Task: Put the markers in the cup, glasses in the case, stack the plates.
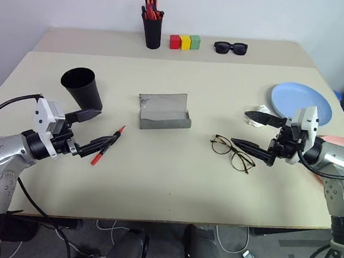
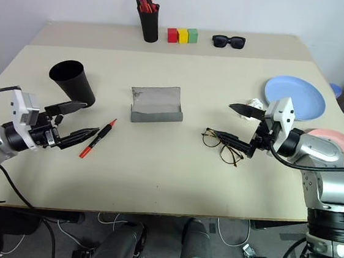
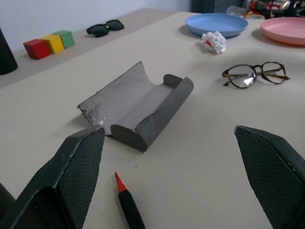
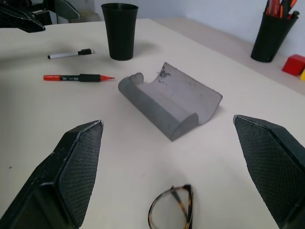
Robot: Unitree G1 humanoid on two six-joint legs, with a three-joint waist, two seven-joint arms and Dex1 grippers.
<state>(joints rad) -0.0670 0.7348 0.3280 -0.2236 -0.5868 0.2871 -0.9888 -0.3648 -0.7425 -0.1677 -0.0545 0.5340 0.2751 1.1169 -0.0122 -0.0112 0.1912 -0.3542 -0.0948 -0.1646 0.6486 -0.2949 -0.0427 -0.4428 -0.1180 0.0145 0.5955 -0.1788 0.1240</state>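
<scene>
On the beige worktop (image 1: 172, 184) I am seeing the slim red, black-banded marker (image 1: 107, 145) lying beside the left pincer (image 1: 101, 129); the right pincer (image 1: 252, 131) is hovering by the glasses (image 1: 233, 151); both gaping, empty.

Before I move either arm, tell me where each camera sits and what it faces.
Left and right eye views: on the head, looking forward and down over the table; both arms show, left tool open by the marker, right tool open by the glasses.
Left wrist view: on the left wrist, looking along its fingers toward the case, glasses and plates.
Right wrist view: on the right wrist, facing the case, marker and cup.
All views share the open case.
</scene>
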